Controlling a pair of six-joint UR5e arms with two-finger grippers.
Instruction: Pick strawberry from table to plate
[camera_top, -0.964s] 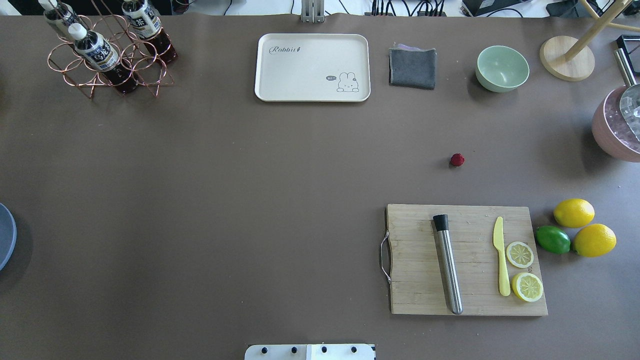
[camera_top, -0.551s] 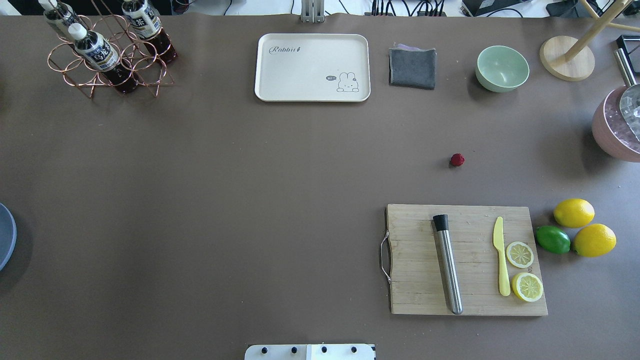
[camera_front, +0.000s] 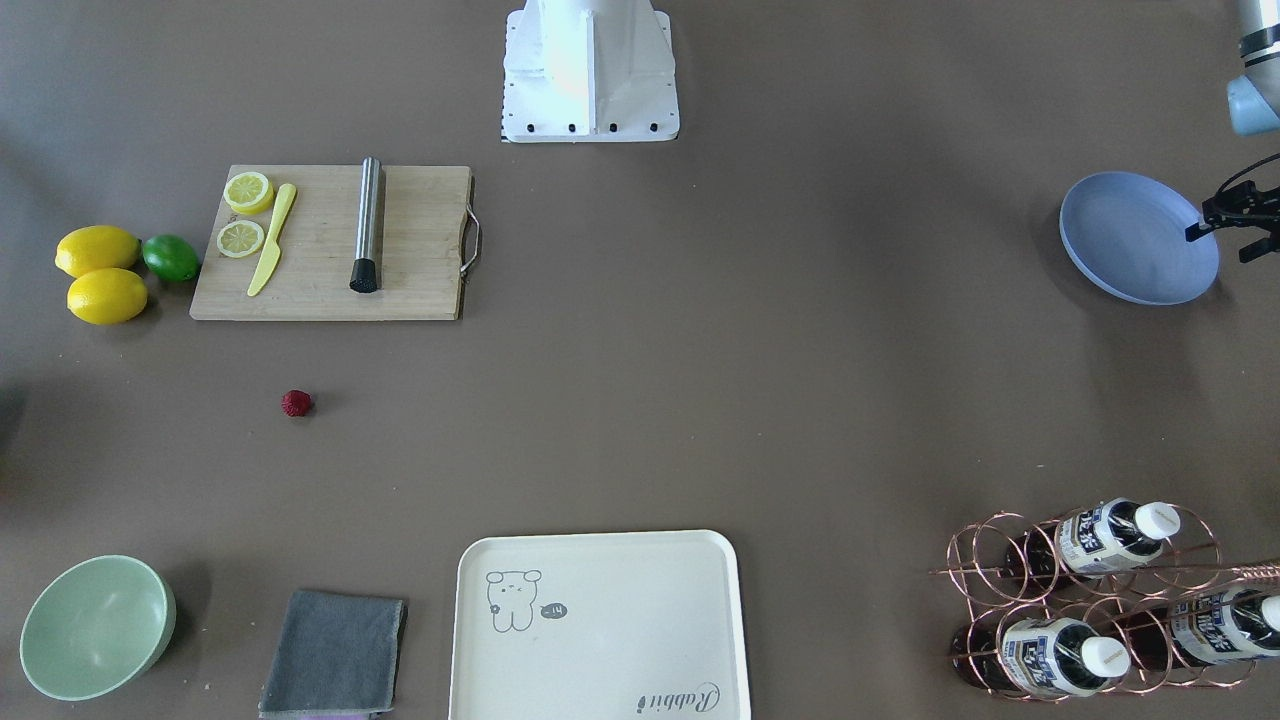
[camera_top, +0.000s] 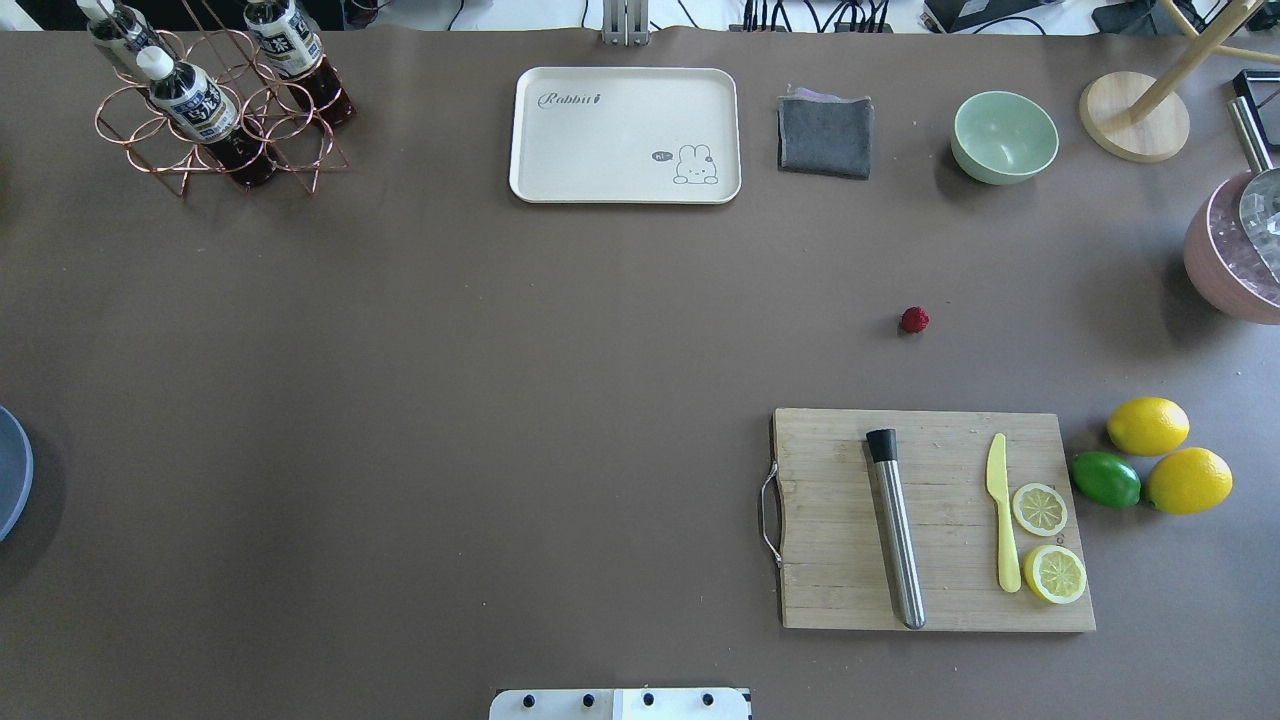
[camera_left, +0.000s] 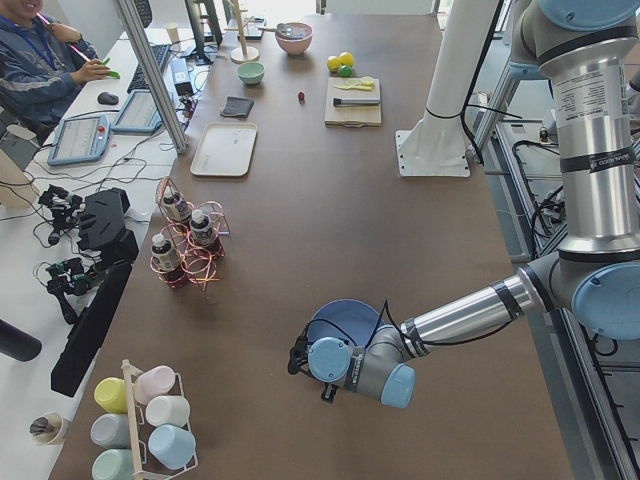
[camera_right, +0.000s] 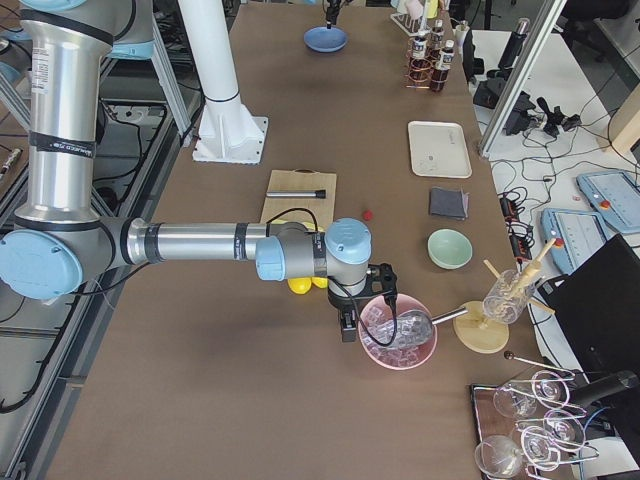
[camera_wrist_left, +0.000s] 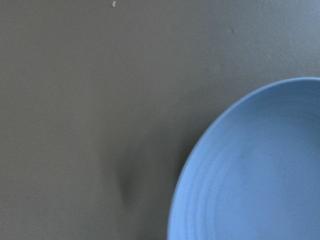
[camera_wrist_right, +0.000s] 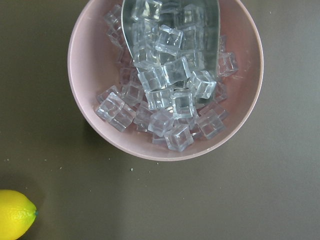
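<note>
The strawberry is a tiny dark-red berry lying alone on the brown table, beyond the cutting board; it also shows in the front view. The blue plate sits at the table's far left end, only its rim showing overhead. My left gripper hovers at the plate's outer edge, its two black fingers apart and nothing between them. The left wrist view shows part of the plate. My right gripper hangs over a pink bowl of ice; it is open.
A wooden cutting board holds a steel muddler, a yellow knife and lemon slices. Two lemons and a lime lie to its right. The pink ice bowl, green bowl, grey cloth, cream tray and bottle rack line the edges.
</note>
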